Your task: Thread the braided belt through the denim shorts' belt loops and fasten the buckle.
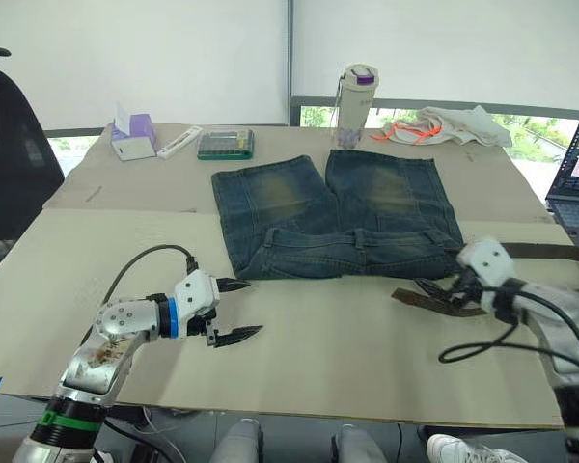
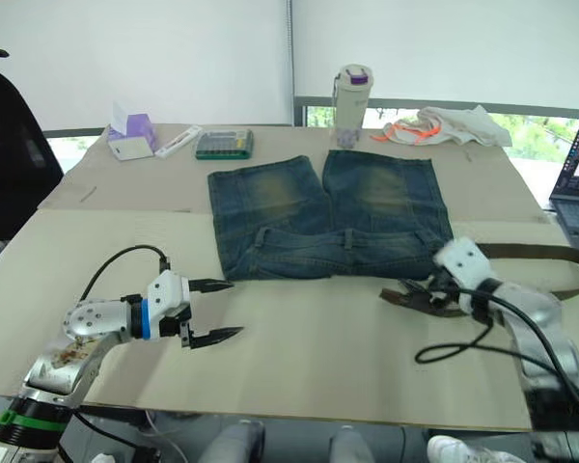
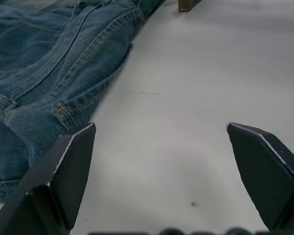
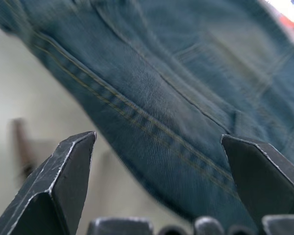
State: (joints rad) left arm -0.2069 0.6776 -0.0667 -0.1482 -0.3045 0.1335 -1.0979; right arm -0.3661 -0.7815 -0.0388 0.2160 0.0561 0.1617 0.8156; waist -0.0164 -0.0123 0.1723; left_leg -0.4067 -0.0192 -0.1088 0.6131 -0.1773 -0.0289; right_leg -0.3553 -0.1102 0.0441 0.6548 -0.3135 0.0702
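denim shorts flat on table, waistband toward robot. braided belt lies on table by the shorts' right waist corner, curving off right. left gripper fingers spread, over bare table near left waist corner. right gripper fingers spread, over belt end, holding nothing.

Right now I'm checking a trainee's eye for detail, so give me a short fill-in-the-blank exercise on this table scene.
1. Both the left gripper and the right gripper have their fingers ____.
2. The denim shorts lie flat with the waistband toward the ____.
3. The braided belt lies on the robot's ____ side of the shorts.
4. The bottle behind the shorts has a ____ lid.

Missing words: open; robot; right; purple
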